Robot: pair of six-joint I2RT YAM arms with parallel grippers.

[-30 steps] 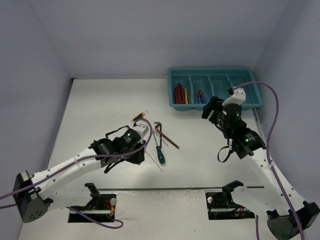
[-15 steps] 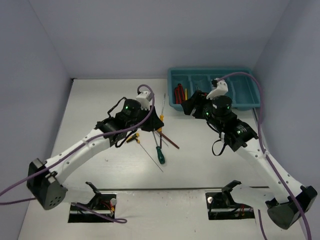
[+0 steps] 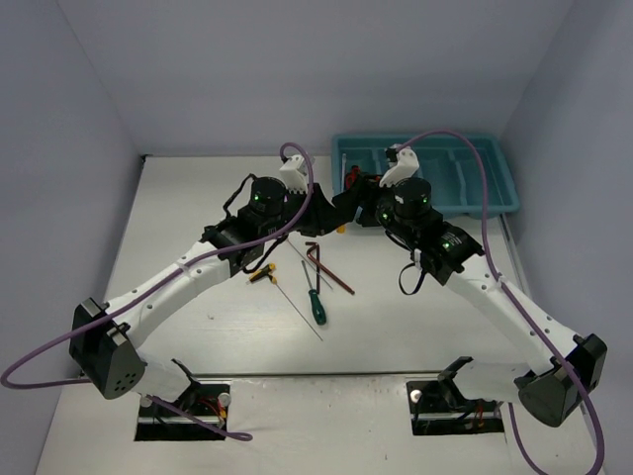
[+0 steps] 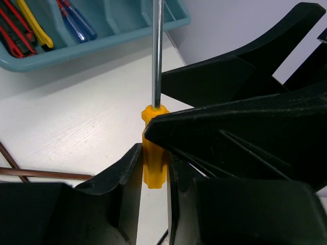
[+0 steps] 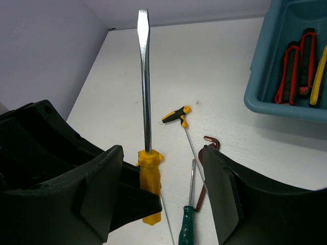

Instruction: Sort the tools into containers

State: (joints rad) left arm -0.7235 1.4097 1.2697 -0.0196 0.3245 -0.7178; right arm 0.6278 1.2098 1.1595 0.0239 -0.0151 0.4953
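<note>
Yellow screwdriver point(image 4: 153, 166) is pinched by its handle between the left fingers point(image 4: 120, 176). Its shaft points straight out past the fingertips and the flat blade tip is free. The tool is held up off the surface point(image 3: 188, 198).

Right fingers point(image 5: 102, 191) are spread wide, one on each side of the same handle. In the right wrist view the left arm's black housing fills the space beside one right finger. In the left wrist view the edge of a right finger crosses the top of the handle, just under the shaft. Cannot tell whether it touches. In the top view both sets of fingers meet tip to tip, with a bit of yellow showing just below the meeting point.

On the surface beyond the right fingers:
- T-handle point(image 5: 176, 115), yellow-black, with its thin shaft running back toward the fingers.
- Hex key point(image 5: 209, 143), dark, with its bend at the end far from the fingers.
- Green screwdriver point(image 5: 186, 229), with its handle end nearest the fingers, low between them.

Neither set of fingers touches any of these.

Tray point(image 5: 260, 97), teal, lies ahead of both sets of fingers, off to one side of the right ones. The end compartment nearest the fingers holds red utility knives point(image 5: 291, 71) and a yellow tool point(image 5: 319, 76), side by side. The next compartment holds blue screwdrivers point(image 4: 79, 25).
</note>
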